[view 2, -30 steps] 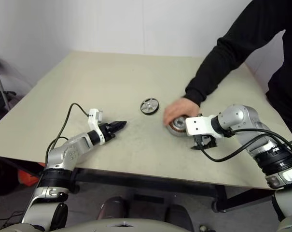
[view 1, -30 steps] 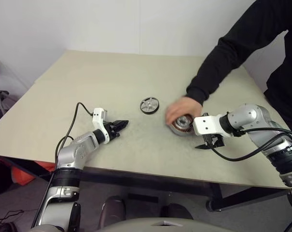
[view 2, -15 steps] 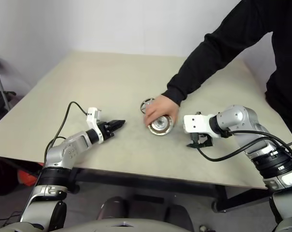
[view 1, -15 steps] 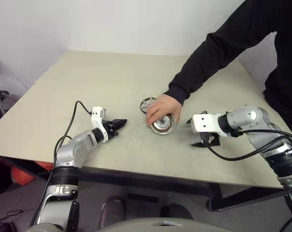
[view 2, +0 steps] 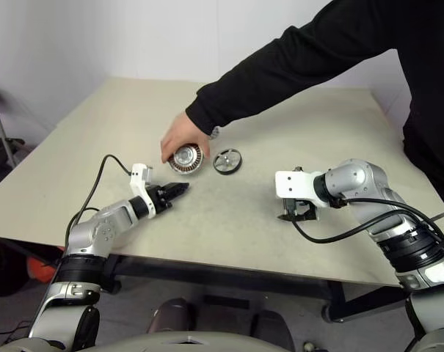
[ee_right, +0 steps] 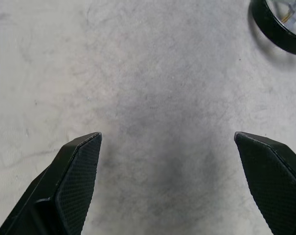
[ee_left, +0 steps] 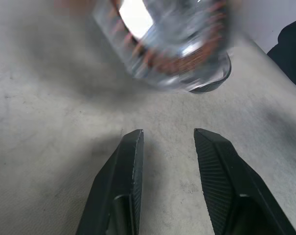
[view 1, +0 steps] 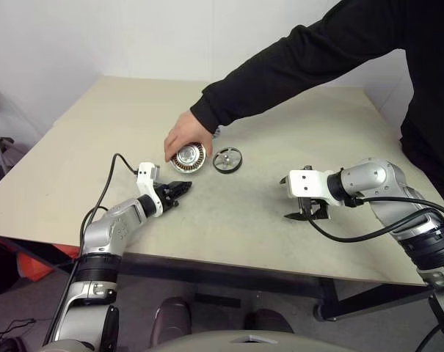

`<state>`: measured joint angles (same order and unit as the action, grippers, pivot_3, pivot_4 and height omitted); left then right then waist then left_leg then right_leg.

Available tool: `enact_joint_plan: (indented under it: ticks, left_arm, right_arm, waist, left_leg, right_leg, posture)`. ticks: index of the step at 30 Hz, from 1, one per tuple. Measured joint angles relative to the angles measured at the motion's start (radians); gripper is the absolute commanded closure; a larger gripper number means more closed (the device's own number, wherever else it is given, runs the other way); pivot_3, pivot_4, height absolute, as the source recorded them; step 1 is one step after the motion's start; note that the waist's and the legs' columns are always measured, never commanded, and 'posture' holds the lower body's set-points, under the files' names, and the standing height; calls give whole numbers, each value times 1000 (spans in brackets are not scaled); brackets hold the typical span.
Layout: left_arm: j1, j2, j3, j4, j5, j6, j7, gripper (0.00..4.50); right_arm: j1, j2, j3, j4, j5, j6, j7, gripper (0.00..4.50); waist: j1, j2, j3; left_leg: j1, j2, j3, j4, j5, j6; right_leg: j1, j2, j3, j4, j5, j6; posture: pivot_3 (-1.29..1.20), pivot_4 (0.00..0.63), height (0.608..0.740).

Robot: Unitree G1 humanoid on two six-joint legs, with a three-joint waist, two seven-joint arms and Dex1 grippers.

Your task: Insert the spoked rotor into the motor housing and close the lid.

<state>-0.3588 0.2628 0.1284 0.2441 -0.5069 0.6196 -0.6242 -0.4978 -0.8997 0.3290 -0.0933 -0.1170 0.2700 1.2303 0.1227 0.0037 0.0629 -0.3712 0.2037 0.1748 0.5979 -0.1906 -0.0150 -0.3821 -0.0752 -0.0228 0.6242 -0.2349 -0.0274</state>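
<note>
- The table (view 1: 295,147), a beige top with a scuffed surface, is seen carrying all the task's parts.
- A person's arm in a black sleeve (view 1: 295,66) is stretched across the table from the far right side.
- The person's hand (view 1: 183,136) is laid on the motor housing (view 1: 188,158), which is held tilted so that its ring of copper-coloured windings faces the robot; it sits near the middle of the table, just ahead of the left pincer.
- The left pincer (view 1: 183,188) is held low over the table, pointed toward the motor housing; its two black fingers (ee_left: 130,161) are seen partly parted, with only bare table between them, so nothing is grasped.
- The right pincer (view 1: 304,215) is aimed down at bare table on the right side, well apart from the parts; its fingers (ee_right: 79,166) are spread wide and nothing is gripped.
- The spoked rotor, shown with its light-centred face up, lies flat on the table just beside the motor housing, on its right.
- A small silver part, possibly the lid, is glimpsed just behind the person's wrist, mostly hidden.
</note>
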Motion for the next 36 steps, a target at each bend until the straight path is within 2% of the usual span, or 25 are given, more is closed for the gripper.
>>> enact_joint_plan:
  ticks: [13, 15, 17, 20, 28, 36]
  left_arm:
    - [36, 74, 51, -21, -20, 7, -22, 2741]
    - [49, 75, 63, -56, -27, 11, -21, 2741]
    - [47, 69, 64, -111, -34, 6, -15, 2741]
    - [41, 69, 62, -180, -29, -36, -7, 2741]
    - [13, 118, -17, -191, 87, -151, -12, 2741]
    - [-57, 163, -123, -61, 224, -245, -54, 2741]
  right_arm:
    - [-7, 76, 0, 1, -1, 28, -35, 28]
    - [-26, 145, -16, 16, 12, 49, -83, 28]
    - [-62, 261, -56, 45, 53, 111, -161, 28]
    - [-105, 339, -110, 89, 108, 206, -233, 28]
    - [-121, 511, -252, 137, 248, 473, -404, 28]
    - [-119, 531, -277, 96, 278, 529, -516, 28]
  waist:
    - [-2, 0, 0]
    - [-6, 0, 0]
    - [-20, 0, 0]
    - [-23, 0, 0]
    - [-26, 0, 0]
    - [-25, 0, 0]
  left_leg:
    - [0, 0, 0, 0, 0, 0]
    - [0, 1, 0, 0, 0, -1]
    - [-1, 0, 0, 0, 1, -2]
    - [-1, 0, 0, 0, 1, -2]
    - [-2, 0, 0, -1, 3, -6]
    - [-2, 0, 0, -2, 4, -8]
  right_leg:
    - [0, 0, 0, 0, 0, 0]
    - [-1, 1, 0, 1, 0, 0]
    - [-2, 1, 0, 2, 0, 0]
    - [-1, 0, 0, 1, 0, 0]
    - [-3, 1, 0, 0, 0, 0]
    - [-3, 1, 0, 1, 0, 0]
  posture:
    - [0, 0, 740]
    - [0, 0, 740]
    - [0, 0, 740]
    - [0, 0, 740]
    - [0, 0, 740]
    - [0, 0, 740]
